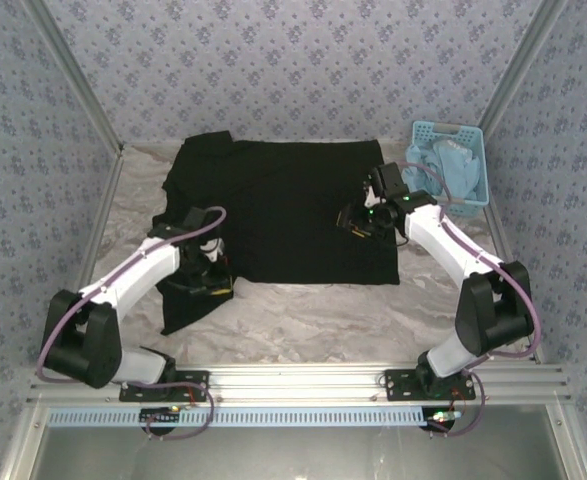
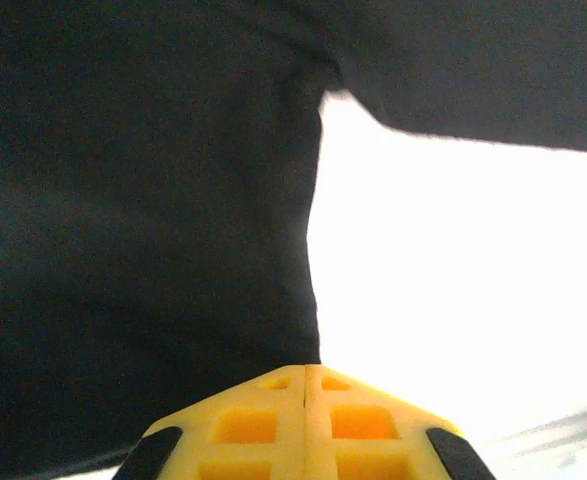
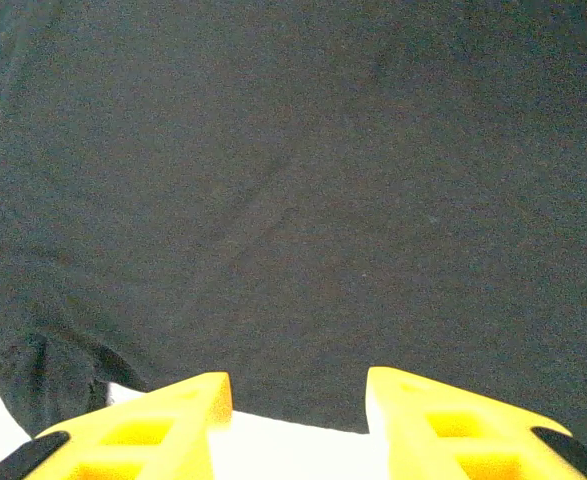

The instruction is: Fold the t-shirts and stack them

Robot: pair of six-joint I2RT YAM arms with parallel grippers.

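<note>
We are looking down on a black t-shirt (image 1: pixel 283 210) lying spread, plain side up, across the far half of the white-draped tabletop (image 1: pixel 303 320), with one flap of it trailing toward the near left. Both arms are reaching out from their bases at the near edge.

The left arm is leaning forward and to the right, its white forearm rising to a bent wrist that is tipping the left pincer (image 1: pixel 205 278) down onto that near-left flap. In the left wrist view its yellow fingers (image 2: pixel 273 420) are pressing together with no gap, and the shirt's edge is running right down to their tips. We cannot tell whether any cloth is caught between them.

The right arm is angling up and to the left from a raised elbow, its wrist turning the right pincer (image 1: pixel 358 225) over the shirt's right side, just inside the edge. In the right wrist view its fingers (image 3: pixel 173 420) are standing partly apart, holding nothing, with the shirt's edge running between them, just behind the tips.

A blue basket (image 1: pixel 451 128) holding pale blue cloth (image 1: pixel 453 165) is sitting at the far right corner, just beside the shirt.
</note>
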